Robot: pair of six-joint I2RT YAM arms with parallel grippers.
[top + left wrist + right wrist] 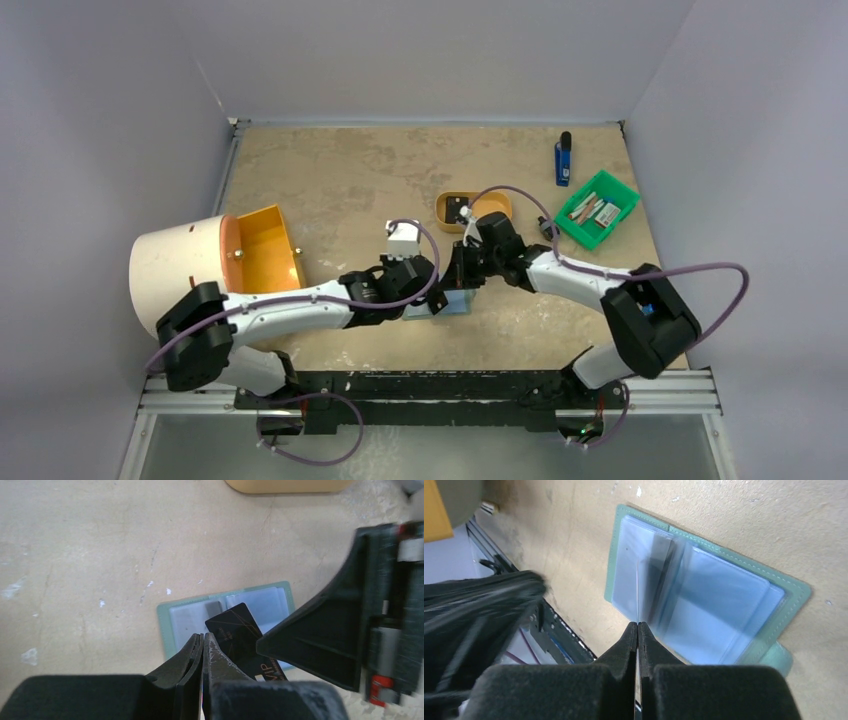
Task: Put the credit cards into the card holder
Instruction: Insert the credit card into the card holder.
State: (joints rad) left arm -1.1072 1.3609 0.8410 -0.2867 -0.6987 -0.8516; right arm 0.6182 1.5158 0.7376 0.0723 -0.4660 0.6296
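Observation:
The sage-green card holder (pixel 457 301) lies open on the table, its clear sleeves facing up; it also shows in the left wrist view (pixel 182 612) and the right wrist view (pixel 724 595). My right gripper (pixel 638 625) is shut on a black credit card (pixel 235 627) marked VIP, seen edge-on as a thin line (pixel 638 587) in its own view. The card's far end lies over the holder's middle sleeves. My left gripper (pixel 202 637) is shut, with nothing visible between its jaws, its tips at the holder's near-left part. Both grippers meet above the holder (pixel 447 285).
A tan oval tray (pixel 488 205) holding a small black item (pixel 458 208) stands just behind the holder. A green bin (pixel 622 205) with cards sits at the right, a blue object (pixel 563 160) behind it. A cream-and-orange bucket (pixel 215 265) lies on its side at the left.

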